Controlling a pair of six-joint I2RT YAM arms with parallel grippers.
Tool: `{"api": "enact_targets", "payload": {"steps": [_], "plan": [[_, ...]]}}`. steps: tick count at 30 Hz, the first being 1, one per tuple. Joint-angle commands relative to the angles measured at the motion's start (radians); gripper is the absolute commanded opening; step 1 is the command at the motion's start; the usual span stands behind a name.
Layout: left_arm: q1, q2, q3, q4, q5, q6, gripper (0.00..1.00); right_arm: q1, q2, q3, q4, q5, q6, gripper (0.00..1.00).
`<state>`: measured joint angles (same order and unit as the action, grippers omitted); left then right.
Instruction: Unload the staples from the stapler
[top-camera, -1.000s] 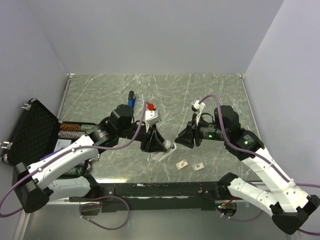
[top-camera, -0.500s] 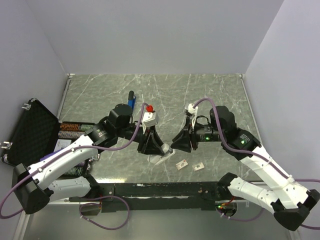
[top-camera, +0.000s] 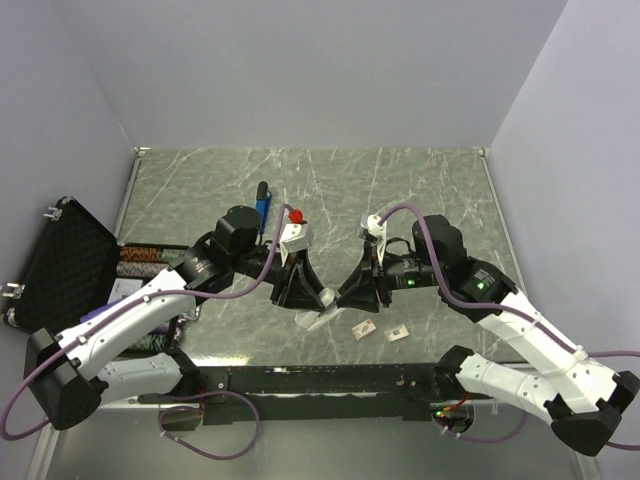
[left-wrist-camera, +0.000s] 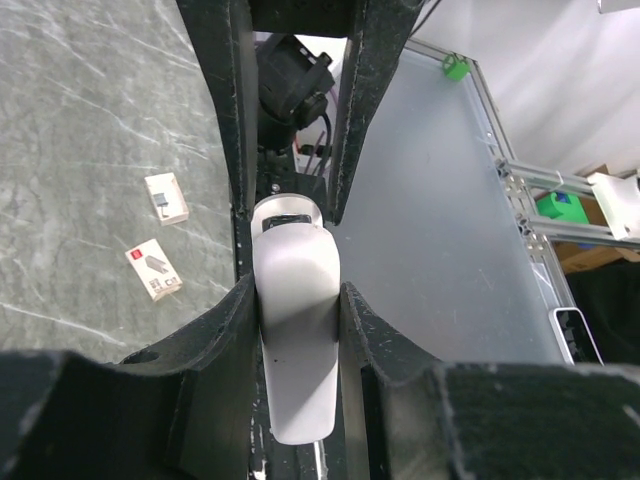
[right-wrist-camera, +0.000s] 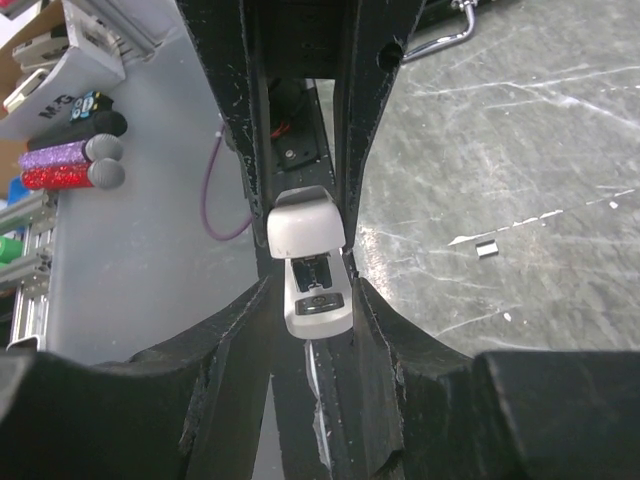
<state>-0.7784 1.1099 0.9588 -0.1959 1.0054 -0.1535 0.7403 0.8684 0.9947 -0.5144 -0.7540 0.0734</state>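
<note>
One grey-green marbled worktop (top-camera: 420, 190) floors a booth of plain pale walls (top-camera: 300, 70), with both arms bolted at its near edge. The left hand (top-camera: 322, 298) is clamped on a white oblong bar (left-wrist-camera: 295, 330), one finger pressed to each long side. A second ago the right hand (top-camera: 347, 297) stood a little off. Now it has swung in and meets the left hand tip to tip. Its fingers flank the bar's free end, but I cannot tell whether they press it.

The stapler (top-camera: 262, 197) is that white bar, held up off the worktop in the left hand. The staples (right-wrist-camera: 486, 249) lie on the worktop off to one side of the right hand. Two small cards (top-camera: 363, 328) sit just beside the right hand, on its near side. A black case (top-camera: 65, 265) stands open far beyond the left hand, past that arm's elbow.
</note>
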Motion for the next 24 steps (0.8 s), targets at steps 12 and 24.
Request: {"api": "enact_targets", "payload": {"steps": [12,24], "plan": [[0.018,-0.035,-0.015,0.101,0.108,-0.031,0.01,0.053,0.038,-0.008,0.073,-0.041,-0.034,0.43],[0.048,-0.071,-0.049,0.246,0.072,-0.127,0.01,0.094,0.011,-0.096,0.123,-0.068,0.003,0.24]]}}
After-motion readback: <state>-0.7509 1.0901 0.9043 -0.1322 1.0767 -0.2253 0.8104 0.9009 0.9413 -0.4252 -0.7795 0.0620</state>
